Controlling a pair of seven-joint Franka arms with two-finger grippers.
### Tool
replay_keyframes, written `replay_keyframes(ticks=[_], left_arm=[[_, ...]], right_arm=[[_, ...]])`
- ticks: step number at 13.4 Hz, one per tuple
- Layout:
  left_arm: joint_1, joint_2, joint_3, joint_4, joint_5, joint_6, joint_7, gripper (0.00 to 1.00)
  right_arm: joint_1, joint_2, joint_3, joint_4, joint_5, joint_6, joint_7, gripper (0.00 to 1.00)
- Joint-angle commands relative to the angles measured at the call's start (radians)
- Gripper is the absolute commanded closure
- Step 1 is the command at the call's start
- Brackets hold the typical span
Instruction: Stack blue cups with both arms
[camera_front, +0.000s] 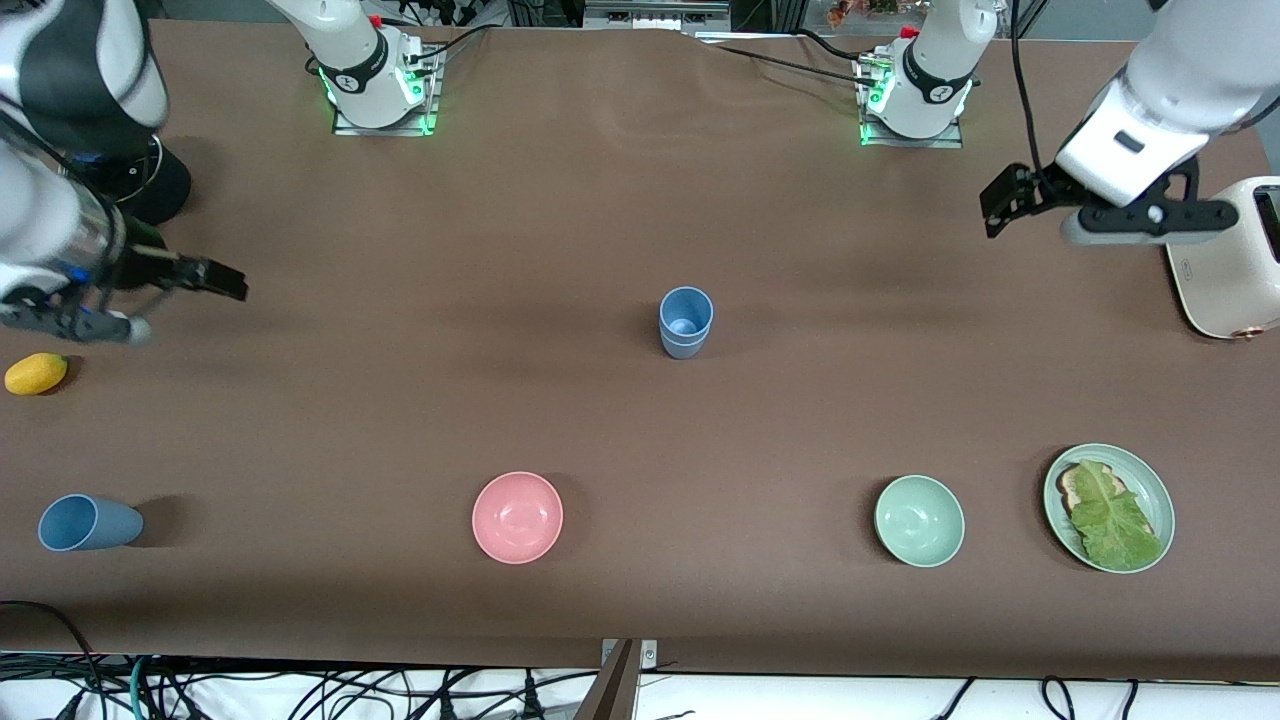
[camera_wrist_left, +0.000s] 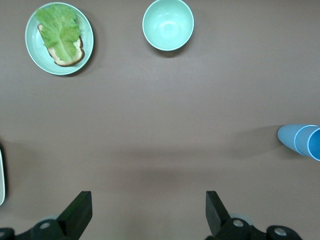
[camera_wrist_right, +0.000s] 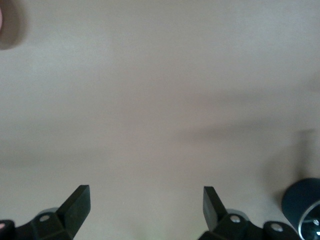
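Blue cups stacked (camera_front: 686, 322) stand upright mid-table in your front view, one nested in the other, while a third blue cup (camera_front: 88, 523) lies on its side near the right arm's end, level with the pink bowl (camera_front: 517, 517) and the pale green bowl (camera_front: 919, 520). You have the left gripper (camera_front: 1005, 200) hanging beside the toaster (camera_front: 1235, 262) and the right gripper (camera_front: 215, 278) above the table near a lemon (camera_front: 36, 373). Your left wrist view shows its fingers (camera_wrist_left: 80, 212) spread wide over bare cloth, the stack (camera_wrist_left: 301, 140) at the edge, the plate (camera_wrist_left: 85, 30) of lettuce on bread near the green bowl. Your right wrist view shows its fingers (camera_wrist_right: 77, 205) likewise apart, holding nothing.
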Motion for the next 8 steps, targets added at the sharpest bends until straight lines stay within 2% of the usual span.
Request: replay_keyframes(ticks=[1, 3, 6, 8], left_arm=[[0.003, -0.014, 0.004, 0.068, -0.017, -0.02, 0.015, 0.0], [0.017, 0.049, 0.009, 0.083, -0.052, 0.014, 0.016, 0.0], [0.036, 0.033, 0.03, 0.088, -0.072, 0.003, 0.018, 0.0], [0.047, 0.029, 0.04, 0.088, -0.074, -0.049, 0.019, 0.0]], right_arm=[[-0.013, -0.066, 0.022, -0.037, -0.019, -0.025, -0.017, 0.0], [-0.016, -0.069, 0.007, -0.025, -0.008, -0.022, -0.043, 0.0], [-0.014, -0.065, -0.004, -0.031, -0.007, -0.025, -0.037, 0.0], [-0.014, -0.063, -0.004, -0.032, -0.004, -0.016, -0.037, 0.0]])
